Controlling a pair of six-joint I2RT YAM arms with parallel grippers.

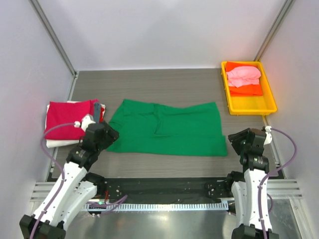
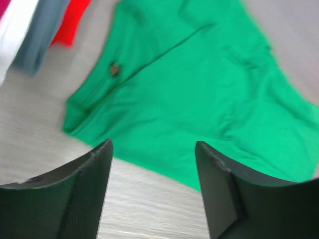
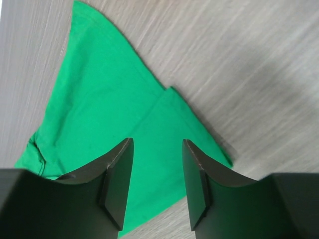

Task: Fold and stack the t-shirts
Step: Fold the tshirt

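Across mid-frame your green t-shirt (image 1: 169, 128) lies only part-folded, stack (image 1: 67, 118) at left, more shirts (image 1: 243, 75) waiting in the tray (image 1: 251, 106), left gripper (image 2: 153, 149) and right gripper (image 3: 157, 149) both agape, empty.

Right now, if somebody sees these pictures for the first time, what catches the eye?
The bright green t-shirt spread across the middle of the table stands out first. Then the yellow tray at the far right, holding a pink shirt on an orange shirt, and the crimson shirt topping a pile at the left. The left gripper and right gripper hover open by the green one.
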